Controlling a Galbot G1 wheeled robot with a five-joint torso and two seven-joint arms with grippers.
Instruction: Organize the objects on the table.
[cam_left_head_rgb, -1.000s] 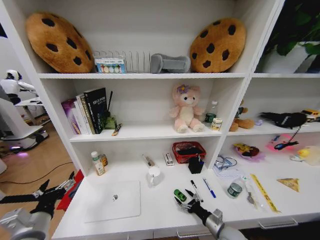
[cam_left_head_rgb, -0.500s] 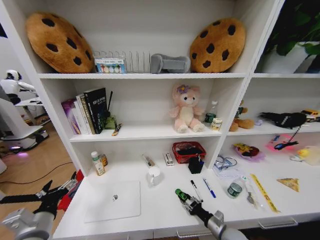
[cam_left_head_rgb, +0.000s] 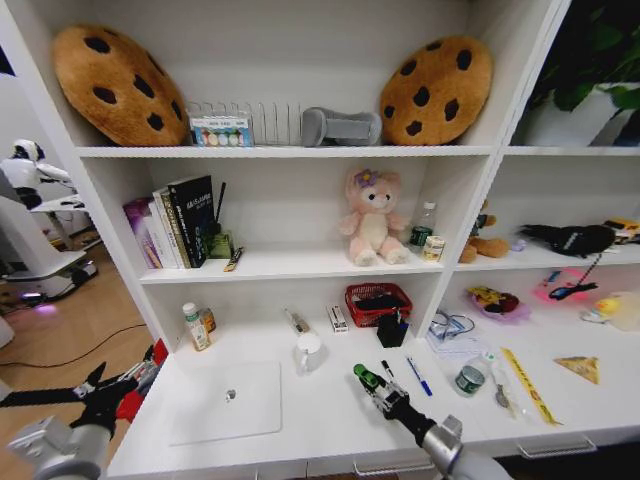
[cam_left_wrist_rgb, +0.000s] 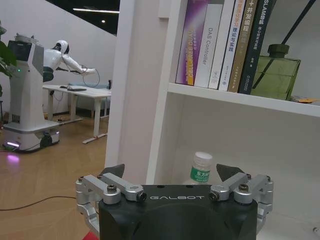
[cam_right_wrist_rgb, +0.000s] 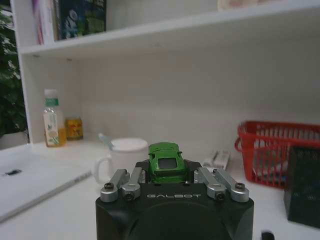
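My right gripper (cam_left_head_rgb: 372, 383) is shut on the tiny green toy car (cam_left_head_rgb: 364, 377), well above the white table (cam_left_head_rgb: 320, 425) at front centre. In the right wrist view the car (cam_right_wrist_rgb: 167, 161) sits clamped between the fingers (cam_right_wrist_rgb: 126, 184) of that gripper (cam_right_wrist_rgb: 168, 175). To its left lies the silver laptop (cam_left_head_rgb: 225, 400). A black pen (cam_left_head_rgb: 386, 369), a blue pen (cam_left_head_rgb: 418, 376), the green-labelled jar (cam_left_head_rgb: 468, 379), the yellow ruler (cam_left_head_rgb: 527, 385) and the yellow triangle (cam_left_head_rgb: 580, 368) lie to its right. My left gripper (cam_left_head_rgb: 112, 388) hangs open off the table's left end, nothing in it (cam_left_wrist_rgb: 171, 173).
A white mug (cam_left_head_rgb: 308, 352), a red basket (cam_left_head_rgb: 377, 303) and a black pen holder (cam_left_head_rgb: 392, 330) stand behind the car. A bottle (cam_left_head_rgb: 194, 327) stands at the back left. Shelves with books, a plush toy and cookie cushions rise above the desk.
The right gripper closed on the green car, which lay on the table a second ago, and carried it straight up. The left arm barely moved.
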